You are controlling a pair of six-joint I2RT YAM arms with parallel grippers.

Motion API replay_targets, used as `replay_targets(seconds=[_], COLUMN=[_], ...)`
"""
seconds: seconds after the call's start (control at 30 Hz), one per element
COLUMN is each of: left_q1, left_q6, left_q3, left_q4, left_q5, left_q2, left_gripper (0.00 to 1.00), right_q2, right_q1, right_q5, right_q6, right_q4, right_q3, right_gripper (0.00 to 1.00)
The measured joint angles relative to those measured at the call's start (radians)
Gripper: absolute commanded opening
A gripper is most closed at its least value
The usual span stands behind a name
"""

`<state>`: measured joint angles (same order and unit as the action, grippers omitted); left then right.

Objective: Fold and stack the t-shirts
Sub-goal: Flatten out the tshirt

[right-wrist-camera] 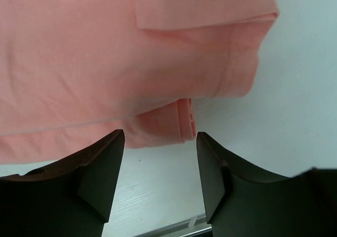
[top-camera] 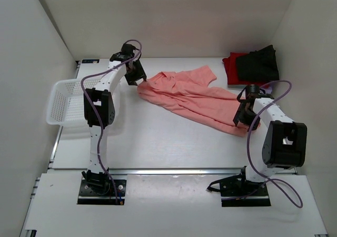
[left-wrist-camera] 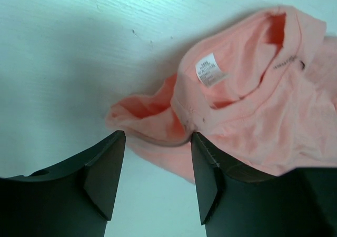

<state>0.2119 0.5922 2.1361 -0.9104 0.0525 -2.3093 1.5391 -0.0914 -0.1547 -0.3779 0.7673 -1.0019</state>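
The salmon-pink t-shirt [top-camera: 189, 97] lies rumpled in a diagonal band across the table. My left gripper [top-camera: 138, 79] is open at its far-left end; the left wrist view shows the collar with a white neck label [left-wrist-camera: 210, 70] and a bunched sleeve just beyond the fingertips [left-wrist-camera: 158, 158]. My right gripper [top-camera: 247, 122] is open at the near-right end, where a folded hem corner [right-wrist-camera: 179, 124] lies just ahead of the jaws, with bare table between them. Folded red [top-camera: 231, 68] and black [top-camera: 257, 64] t-shirts are stacked at the far right, with a pale edge [top-camera: 268, 87] beneath.
A white plastic lattice basket [top-camera: 66, 104] stands at the left, beside the left arm. White walls enclose the table on three sides. A metal rail [top-camera: 174, 170] runs along the table's near edge.
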Motion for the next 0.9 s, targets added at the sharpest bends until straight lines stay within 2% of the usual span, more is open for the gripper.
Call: replay_targets(seconds=[0.1, 0.17, 0.23, 0.3, 0.33, 0.37, 0.4, 0.67, 0.77, 0.9], left_q1=[-0.003, 0.0, 0.003, 0.01, 0.014, 0.018, 0.021, 0.023, 0.016, -0.003], left_q6=[0.01, 0.017, 0.022, 0.03, 0.035, 0.034, 0.037, 0.047, 0.06, 0.087], left_q3=[0.042, 0.064, 0.092, 0.14, 0.17, 0.191, 0.216, 0.27, 0.171, -0.043], left_q4=[0.014, 0.022, 0.024, 0.016, 0.009, 0.004, -0.005, -0.032, -0.009, 0.044], left_q5=[0.0, 0.002, 0.012, 0.026, 0.036, 0.044, 0.057, 0.127, 0.137, 0.157], left_q2=[-0.063, -0.103, -0.148, -0.201, -0.229, -0.246, -0.265, -0.256, -0.173, 0.043], left_gripper=[0.6, 0.55, 0.38, 0.24, 0.16, 0.08, 0.0, 0.0, 0.0, 0.0], right_q2=[0.02, 0.036, 0.063, 0.101, 0.117, 0.132, 0.14, 0.14, 0.139, 0.111], right_q1=[0.0, -0.001, -0.003, -0.004, -0.005, -0.006, -0.008, -0.016, -0.016, -0.024], right_q5=[0.034, 0.054, 0.079, 0.102, 0.111, 0.119, 0.127, 0.169, 0.158, 0.125], right_q6=[-0.025, -0.039, -0.045, -0.045, -0.045, -0.038, -0.039, -0.016, 0.008, 0.039], right_q4=[0.014, 0.014, 0.013, 0.014, 0.014, 0.016, 0.026, 0.059, 0.077, 0.087], right_q3=[0.001, 0.005, 0.008, 0.008, 0.008, 0.007, 0.003, -0.072, -0.172, -0.294], right_gripper=[0.56, 0.56, 0.55, 0.49, 0.33, 0.09, 0.0, 0.0, 0.0, 0.0])
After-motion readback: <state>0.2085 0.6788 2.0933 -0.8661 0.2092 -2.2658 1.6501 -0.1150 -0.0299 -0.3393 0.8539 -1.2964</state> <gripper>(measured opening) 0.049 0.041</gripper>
